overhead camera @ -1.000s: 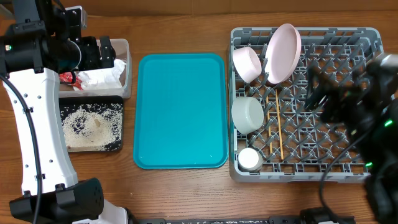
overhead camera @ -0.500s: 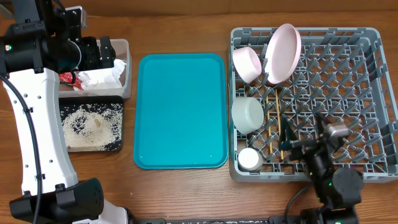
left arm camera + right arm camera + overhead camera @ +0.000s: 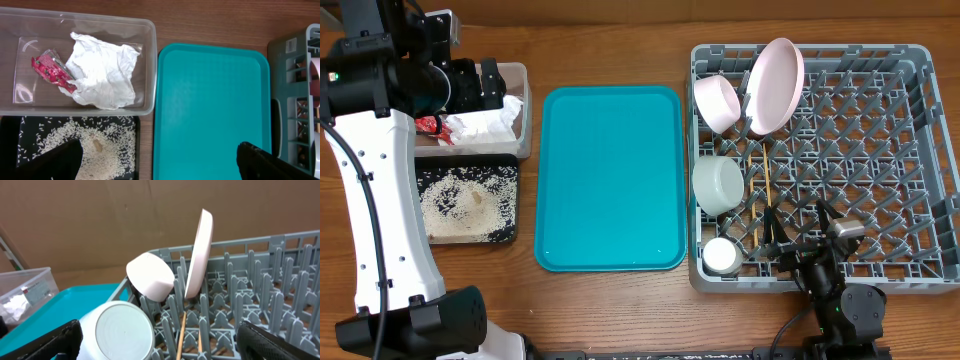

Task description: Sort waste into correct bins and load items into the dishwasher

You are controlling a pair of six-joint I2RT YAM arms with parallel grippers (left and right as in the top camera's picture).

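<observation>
Right tool (image 3: 798, 228) has pulled back from over the dish rack (image 3: 920, 270) to its near edge, jaws wide, empty. Left tool (image 3: 477, 85) unchanged over the clear tub (image 3: 527, 110), also wide. Plate (image 3: 775, 85), pink bowl (image 3: 717, 100), grey bowl (image 3: 718, 185), cup (image 3: 722, 257) and chopsticks (image 3: 766, 205) are racked. Napkin (image 3: 102, 70) and wrapper (image 3: 50, 72) sit in the tub, rice (image 3: 465, 200) in the black tray (image 3: 508, 236). Looks done.

Brown wood-grain table (image 3: 610, 40), plain teal tray (image 3: 610, 180). Grey rack (image 3: 880, 130), peg-grid pattern, w/ pale pink plate (image 3: 775, 85), pinkish-white bowl (image 3: 717, 102), grey-white bowl (image 3: 718, 185), white cup (image 3: 722, 256), tan chopsticks (image 3: 766, 205). Clear tub (image 3: 150, 60): white napkin (image 3: 105, 75), shiny red wrapper (image 3: 50, 72). Black tray (image 3: 25, 130) speckled w/ white rice (image 3: 95, 147).
</observation>
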